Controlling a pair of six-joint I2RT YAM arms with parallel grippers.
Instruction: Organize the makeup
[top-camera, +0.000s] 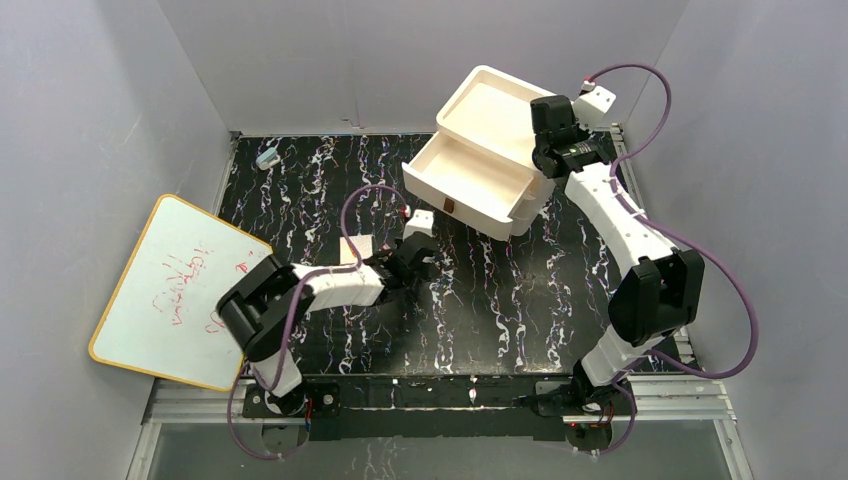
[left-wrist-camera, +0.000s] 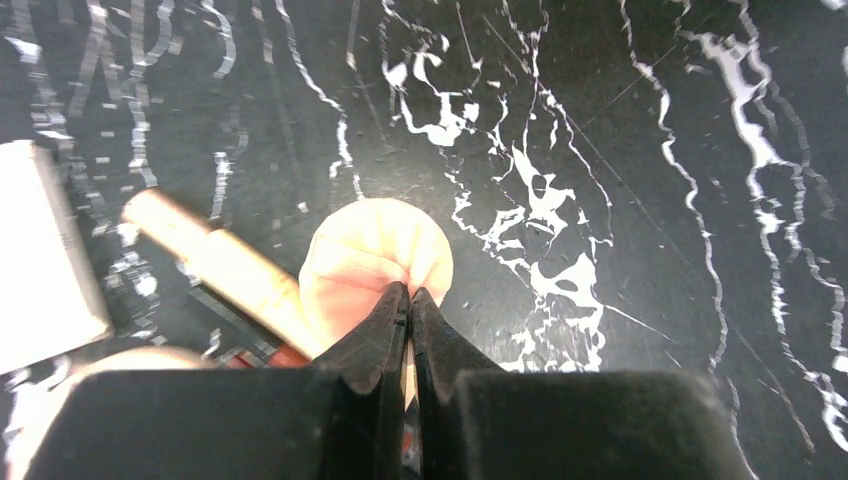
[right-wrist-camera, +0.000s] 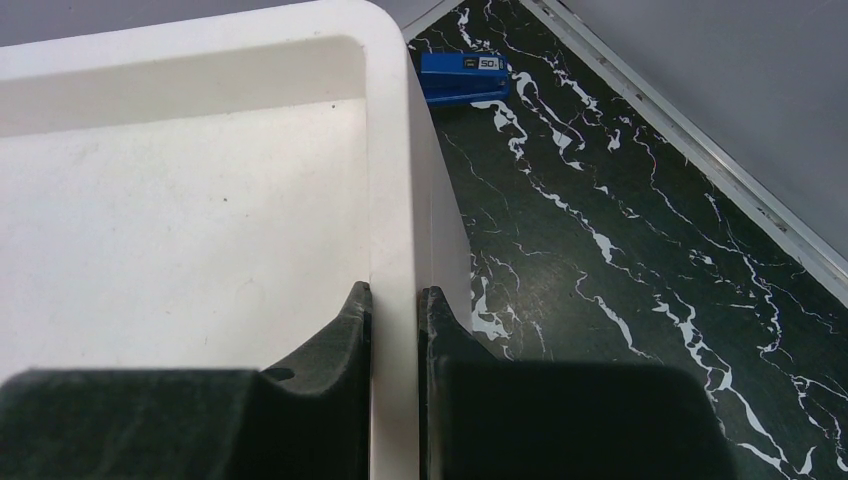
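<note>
Disc (left-wrist-camera: 372, 252): round, pale pink, flat on the table (left-wrist-camera: 650, 150) near its middle, just right of the tube.
Left gripper (left-wrist-camera: 410, 293): fingers pressed almost together, pinching the disc's near edge, which puckered at the tips.
Tube (left-wrist-camera: 215, 262): tan, lying flat. In the left wrist view its long axis ran diagonally, the far end pointing up-left and the near end down-right against the disc's left edge.
Pencil (left-wrist-camera: 272, 355): a red-and-black stretch showed under the tube's near end, running roughly along the same diagonal; which way it pointed could not be told.
Flat piece (left-wrist-camera: 40, 260): pale, left of the tube, apart from it.
Right gripper (right-wrist-camera: 395, 293): clamped across the box (right-wrist-camera: 385, 150) wall, one finger inside, one outside.
Box: white, at the far right of the table, one drawer pulled out.
</note>
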